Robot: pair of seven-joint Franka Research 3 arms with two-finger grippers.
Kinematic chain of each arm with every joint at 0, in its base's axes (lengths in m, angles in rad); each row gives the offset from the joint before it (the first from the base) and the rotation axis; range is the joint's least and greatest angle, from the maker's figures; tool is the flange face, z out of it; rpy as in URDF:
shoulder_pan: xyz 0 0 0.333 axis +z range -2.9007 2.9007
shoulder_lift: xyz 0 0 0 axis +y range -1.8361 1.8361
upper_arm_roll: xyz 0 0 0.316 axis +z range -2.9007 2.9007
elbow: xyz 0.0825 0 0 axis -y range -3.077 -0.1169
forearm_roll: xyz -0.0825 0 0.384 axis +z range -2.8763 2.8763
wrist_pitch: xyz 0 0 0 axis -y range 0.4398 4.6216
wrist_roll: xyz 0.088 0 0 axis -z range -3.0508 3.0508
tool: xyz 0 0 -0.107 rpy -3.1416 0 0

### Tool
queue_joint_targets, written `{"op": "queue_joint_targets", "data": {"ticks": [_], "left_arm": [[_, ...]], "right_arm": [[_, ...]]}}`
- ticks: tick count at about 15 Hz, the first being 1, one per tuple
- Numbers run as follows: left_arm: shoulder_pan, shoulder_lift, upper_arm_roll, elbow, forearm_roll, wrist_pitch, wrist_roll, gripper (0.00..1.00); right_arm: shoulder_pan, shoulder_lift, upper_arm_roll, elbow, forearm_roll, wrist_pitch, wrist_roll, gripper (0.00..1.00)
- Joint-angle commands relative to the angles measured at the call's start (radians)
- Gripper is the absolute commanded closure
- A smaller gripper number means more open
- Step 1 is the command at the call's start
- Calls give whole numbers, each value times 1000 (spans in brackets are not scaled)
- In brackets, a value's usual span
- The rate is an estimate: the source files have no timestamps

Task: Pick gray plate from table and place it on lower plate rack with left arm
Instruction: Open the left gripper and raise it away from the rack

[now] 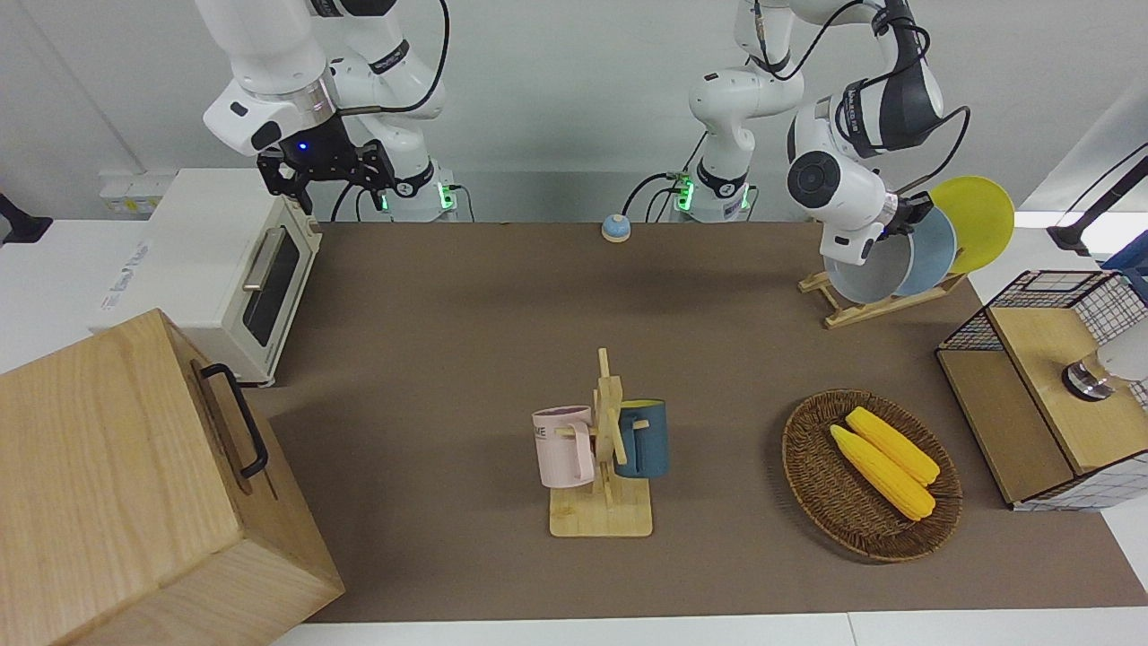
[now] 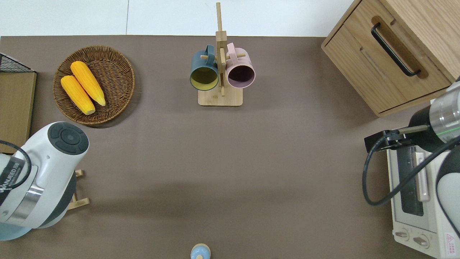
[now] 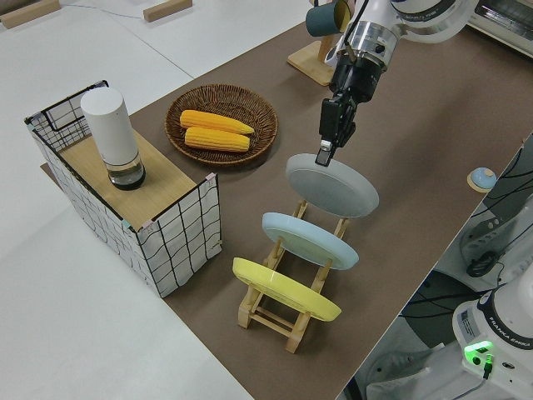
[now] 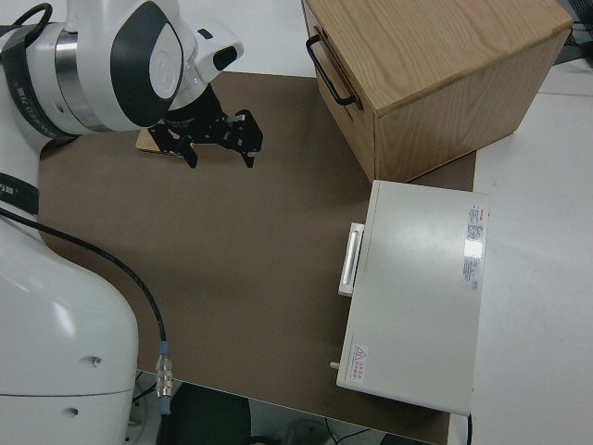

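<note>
My left gripper (image 3: 326, 155) is shut on the upper rim of the gray plate (image 3: 333, 185) and holds it tilted at the low end of the lower plate rack (image 3: 283, 310). The plate's lower edge is down by the rails; I cannot tell if it rests on them. In the front view the left gripper (image 1: 890, 231) holds the gray plate (image 1: 863, 274) beside the sky-blue plate (image 1: 934, 253) on the rack (image 1: 856, 311). In the overhead view the arm hides the plate and only the rack's end (image 2: 81, 203) shows. My right gripper (image 1: 327, 175) is parked and open.
A sky-blue plate (image 3: 310, 240) and a yellow plate (image 3: 286, 289) stand in the higher slots. A wicker basket (image 1: 812, 475) with corn, a mug tree (image 1: 603, 502) with two mugs, a wire crate (image 1: 1040, 296), a toaster oven (image 1: 224, 269), a wooden cabinet (image 1: 108, 484) and a small bell (image 1: 615, 228) stand on the table (image 1: 466, 359).
</note>
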Motion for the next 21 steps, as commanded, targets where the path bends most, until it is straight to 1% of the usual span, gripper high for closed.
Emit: {"op": "queue_joint_targets", "data": {"ticks": [1, 5, 8, 9, 10, 11, 12, 13, 14, 15, 16, 21], "left_arm": [[-11, 31, -6, -10, 29, -13, -48, 1000], [-9, 60, -5, -7, 28, 4, -58, 1000], [-9, 62, -5, -7, 26, 6, -58, 1000], [-9, 62, -5, -7, 26, 6, -58, 972], [-9, 62, -5, -7, 26, 6, -58, 895], [-9, 68, -5, -7, 25, 6, -58, 765], [-9, 69, -5, -7, 25, 4, -58, 588], [-9, 72, -5, -7, 25, 4, -55, 342], [-9, 74, -5, -7, 25, 4, -55, 238], [-9, 73, -6, -7, 25, 4, -55, 17], [-11, 73, -6, -6, 25, 4, -53, 5], [-9, 69, -5, 5, 14, 4, -38, 2]], "right_arm": [[-24, -2, 20, 6, -6, -11, 12, 17], [-24, -2, 20, 7, -6, -11, 12, 17], [-24, -2, 20, 7, -6, -11, 12, 17], [-24, -2, 21, 6, -6, -11, 12, 17], [-24, -2, 21, 6, -6, -11, 12, 17], [-24, -2, 21, 6, -6, -11, 12, 17], [-24, -2, 21, 7, -6, -11, 12, 17], [-24, -2, 20, 6, -6, -11, 12, 17], [-24, -2, 21, 7, -6, -11, 12, 17], [-24, -2, 21, 7, -6, -11, 12, 17], [-24, -2, 21, 7, -6, -11, 12, 17], [-24, -2, 21, 6, -6, -11, 12, 17]]}}
